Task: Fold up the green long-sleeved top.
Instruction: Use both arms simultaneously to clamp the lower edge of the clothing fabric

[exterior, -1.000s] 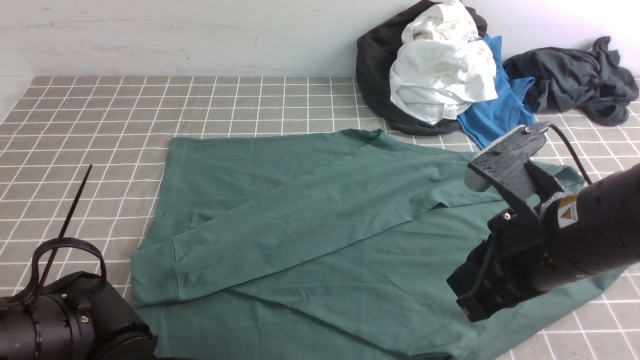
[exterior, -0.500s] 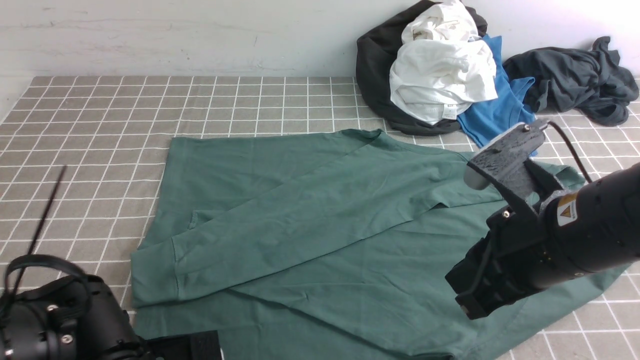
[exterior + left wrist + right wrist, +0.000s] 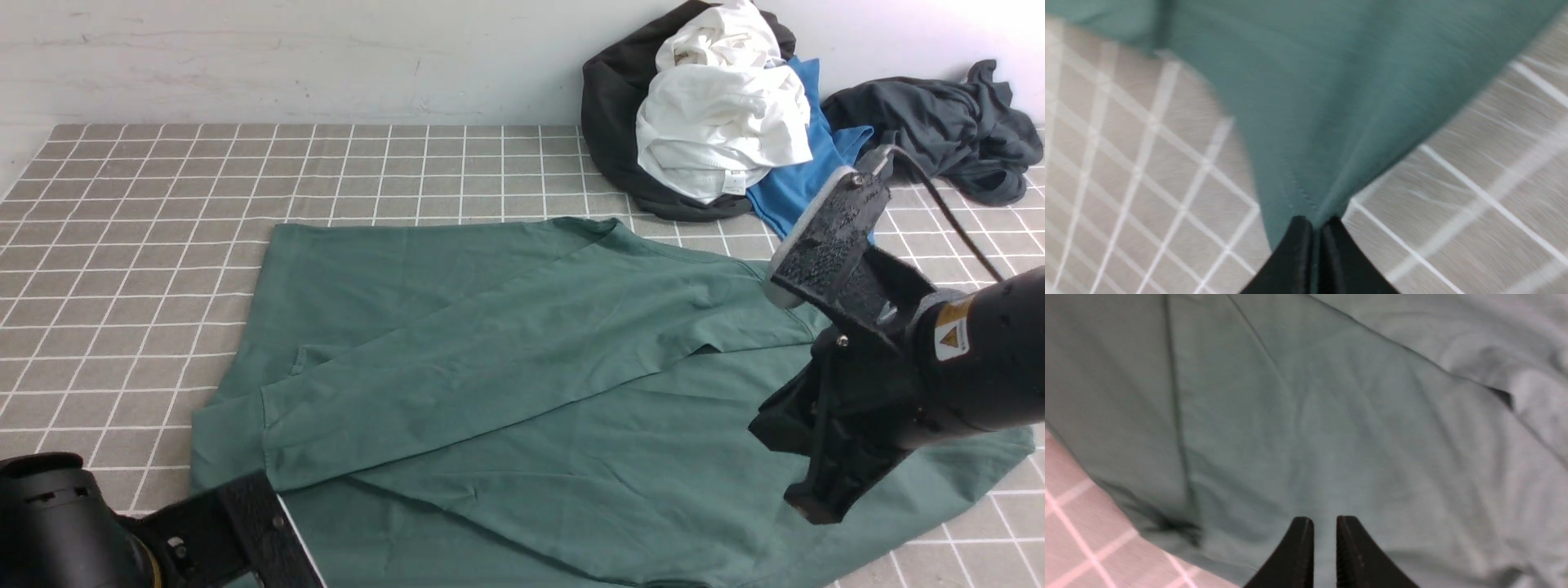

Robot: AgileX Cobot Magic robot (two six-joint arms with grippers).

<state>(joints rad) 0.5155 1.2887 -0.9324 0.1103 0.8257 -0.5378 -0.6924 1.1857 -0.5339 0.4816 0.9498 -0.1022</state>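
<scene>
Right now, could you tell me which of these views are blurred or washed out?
Left wrist view: motion-blurred, the grid on the tablecloth streaks, and the green top is smeared where the left gripper pinches it. Right wrist view: slightly soft, the fabric partly washed pale. Front view: sharp, with glare on the wall at far right.

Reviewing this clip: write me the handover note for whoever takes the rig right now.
Left gripper: shut on an edge of the green long-sleeved top, at its near left corner.
Right gripper: jaws slightly apart, holding nothing, above the top's right side.
Done: one sleeve lies diagonally across the body.
Left: body folds not yet made.
</scene>
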